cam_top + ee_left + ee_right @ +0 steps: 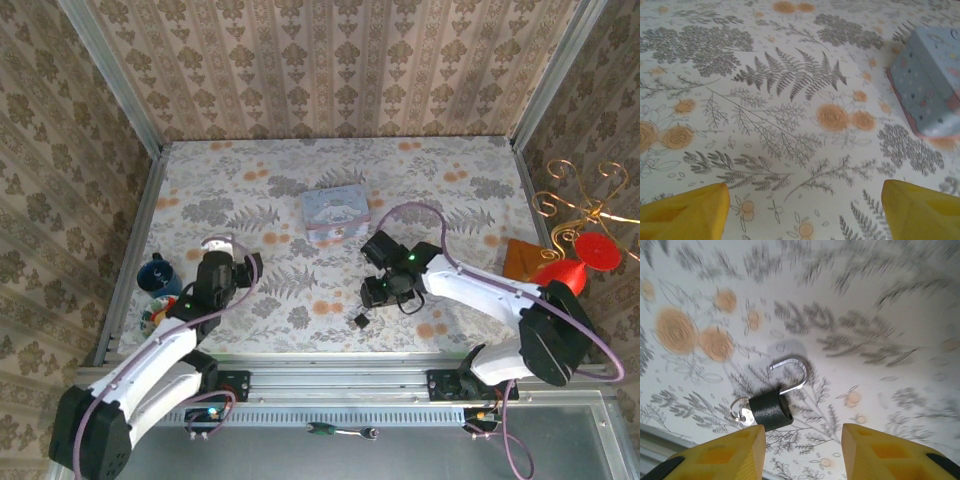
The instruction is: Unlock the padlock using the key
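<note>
The bench (440, 165), covered in a cloth printed with ferns and orange flowers, spans the walled cell. The right arm reaches in from the near right corner. Its end effector (368, 298) points down toward the near edge of the bench, slightly right of centre. The left arm rises from the near left corner, and its end effector (245, 265) hovers over bare cloth left of centre. A pale pastel tin (336, 215) sits mid-bench between the two arms and beyond them. A blue mug (155, 275) stands close to the left edge.

In the left wrist view, the left end effector (805, 200) is spread wide with nothing between its yellow fingers, and the tin (930, 85) lies ahead and off to one side.

In the right wrist view, the right end effector (802, 432) is also parted and grips nothing. The padlock (771, 410) lies flat on the cloth just ahead of one yellow fingertip (747, 440). It sits outside the gap and is not touched. Its shackle (790, 375) curves away from the fingers with one end free of the body. From above, the padlock (360, 320) is a dark speck just nearer the bench edge than the right end effector.

The key (746, 415) with its small ring sits against one end of the padlock body.
</note>
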